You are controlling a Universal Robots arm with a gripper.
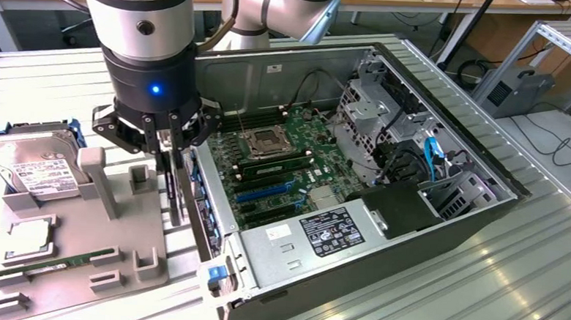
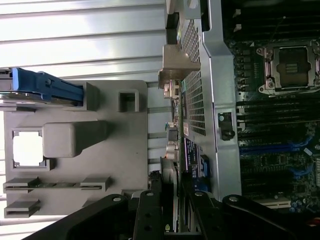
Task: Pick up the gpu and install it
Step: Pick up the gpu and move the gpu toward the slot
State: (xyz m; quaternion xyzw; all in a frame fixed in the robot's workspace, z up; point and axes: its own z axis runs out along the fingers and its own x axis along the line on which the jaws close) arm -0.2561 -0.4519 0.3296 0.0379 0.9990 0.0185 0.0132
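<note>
My gripper (image 1: 168, 152) is shut on the gpu (image 1: 172, 191), a thin dark card that hangs edge-on below the fingers. It hangs between the grey holder block (image 1: 77, 222) and the rear wall of the open computer case (image 1: 360, 230). In the wrist view the gpu (image 2: 173, 132) runs away from my gripper (image 2: 169, 202), with its silver end bracket (image 2: 177, 62) at the far end, just outside the case's perforated wall. The motherboard (image 1: 276, 159) lies inside the case, and its blue slots (image 1: 264, 192) are apart from the card.
The holder block carries a silver hard drive (image 1: 36, 165) with a blue caddy (image 2: 45, 85), a square processor (image 1: 29, 234) and a green RAM stick (image 1: 45, 265). Drive cages (image 1: 376, 113) and cables fill the case's far side. Ribbed metal table (image 1: 474, 287) surrounds everything.
</note>
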